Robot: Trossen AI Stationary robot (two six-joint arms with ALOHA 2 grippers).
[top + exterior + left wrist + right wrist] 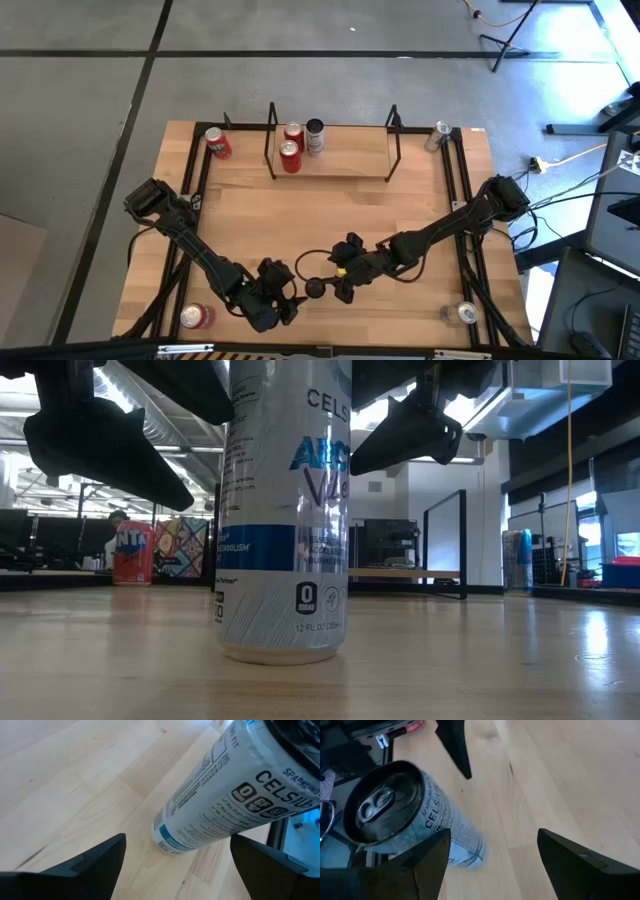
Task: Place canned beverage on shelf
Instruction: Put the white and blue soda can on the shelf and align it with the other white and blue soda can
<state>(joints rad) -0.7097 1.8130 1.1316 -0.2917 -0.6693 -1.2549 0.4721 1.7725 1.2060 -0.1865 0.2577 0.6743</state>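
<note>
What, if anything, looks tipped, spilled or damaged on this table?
Nothing stands out. The tall white-and-blue aluminium can stands upright on the light wooden table, shows no dents, and no liquid shows around its base.

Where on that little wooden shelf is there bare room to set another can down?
The small light-wood shelf is bare from the dark-topped silver can across to its right wire frame. Its left end is crowded: two red cans stand there beside the silver one.

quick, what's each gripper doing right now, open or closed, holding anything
Left gripper: open, holding nothing, beside the tall white can near the table's front edge.
Right gripper: open, holding nothing, on the can's other side.
</note>
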